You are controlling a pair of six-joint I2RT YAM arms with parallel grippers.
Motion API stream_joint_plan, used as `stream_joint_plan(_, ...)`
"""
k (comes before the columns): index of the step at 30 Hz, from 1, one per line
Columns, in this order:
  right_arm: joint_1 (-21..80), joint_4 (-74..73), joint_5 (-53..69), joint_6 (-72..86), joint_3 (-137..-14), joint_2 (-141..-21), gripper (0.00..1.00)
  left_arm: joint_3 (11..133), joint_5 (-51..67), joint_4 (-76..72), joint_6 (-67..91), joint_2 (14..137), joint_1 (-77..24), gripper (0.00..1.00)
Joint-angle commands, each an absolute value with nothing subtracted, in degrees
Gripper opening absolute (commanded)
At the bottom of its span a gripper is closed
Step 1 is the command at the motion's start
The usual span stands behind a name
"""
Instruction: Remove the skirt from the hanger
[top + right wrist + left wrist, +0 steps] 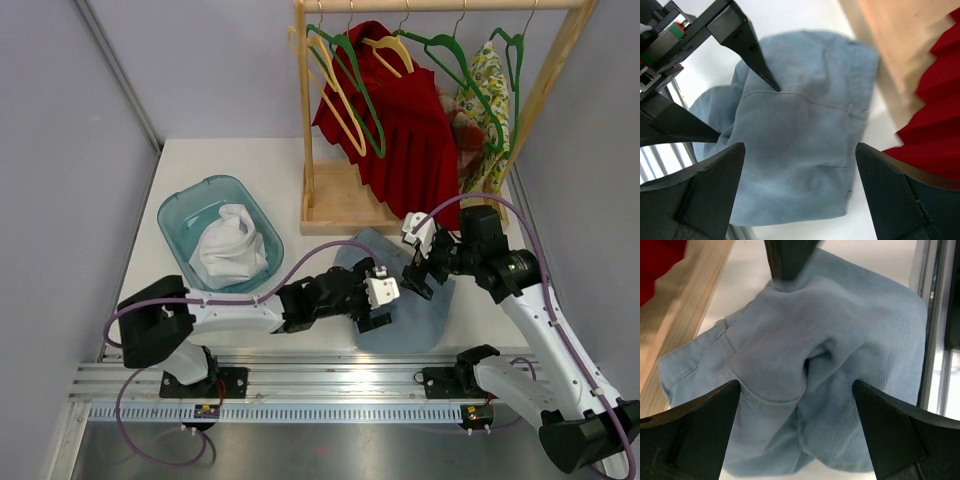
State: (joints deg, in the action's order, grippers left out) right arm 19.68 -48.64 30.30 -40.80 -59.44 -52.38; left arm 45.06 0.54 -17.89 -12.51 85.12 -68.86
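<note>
Both my grippers stand spread, gripping nothing. The left gripper (378,297) sits low over the crumpled light-blue denim skirt (420,320), and the right gripper (418,268) is above its 1 o'clock edge. The skirt lies on the white table (250,160), on no hanger, with its long axis running 5 to 11 o'clock. The wrist views alone show its bunched middle and stitched seams. Only the top view shows the teal plastic basin (180,215) at 10 o'clock; the red pleated garment (420,140) hangs on the wooden rack (310,150) at 12.

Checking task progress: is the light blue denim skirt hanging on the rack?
No, the denim skirt lies crumpled on the table in front of the rack, off any hanger.
</note>
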Motion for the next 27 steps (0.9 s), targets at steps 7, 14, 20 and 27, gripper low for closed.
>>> stream_joint_plan(7, 14.68, -37.88, 32.35, -36.66, -48.70, -48.78, 1.00, 52.03, 6.43, -27.33, -14.60, 98.70, -68.12, 0.41)
stream_joint_plan(14, 10.11, -35.60, 27.35, -31.74, -47.90, -50.27, 1.00, 45.37, 0.98, -30.68, -13.01, 90.46, -68.12, 0.00)
stream_joint_plan(20, 9.67, -36.03, 27.41, -31.72, -48.34, -50.89, 1.00, 42.02, -6.92, -19.79, -14.76, 70.25, -68.20, 0.00)
stream_joint_plan(27, 9.67, -40.78, 31.38, -34.98, -49.13, -53.35, 0.99, 44.20, -24.84, -3.35, -16.17, 49.85, -67.59, 0.00)
